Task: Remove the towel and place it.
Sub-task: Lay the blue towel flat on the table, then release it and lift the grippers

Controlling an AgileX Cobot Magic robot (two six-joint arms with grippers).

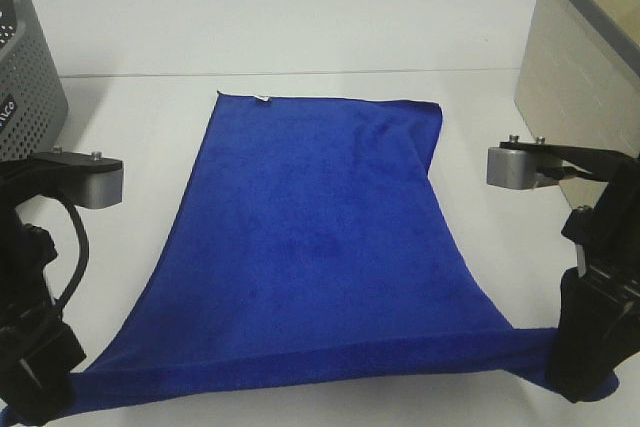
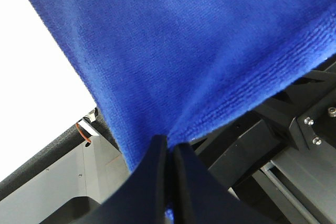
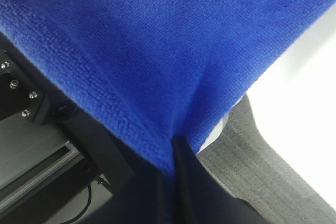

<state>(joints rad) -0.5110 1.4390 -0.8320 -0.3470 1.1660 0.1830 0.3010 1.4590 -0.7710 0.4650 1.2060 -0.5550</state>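
The large royal-blue plush microfibre towel [image 1: 320, 237] lies spread on the white surface [image 1: 300, 27] between the two arms. Its far short edge, carrying a small white tag [image 1: 264, 99], rests flat, while the near edge is raised and drawn into a taut straight line. That tension comes from the two near corners. The left fingers [image 2: 152, 177] are clenched on one corner and the right fingers [image 3: 194, 182] on the other, with cloth fanning out from each pinch. Holding the corners apart leaves the towel wide and unfolded, which seems suited to carrying it or laying it flat. A grey perforated plastic basket [image 1: 30, 77] stands at far left and a beige grey-rimmed bin [image 1: 585, 57] at far right, both apart from the towel.
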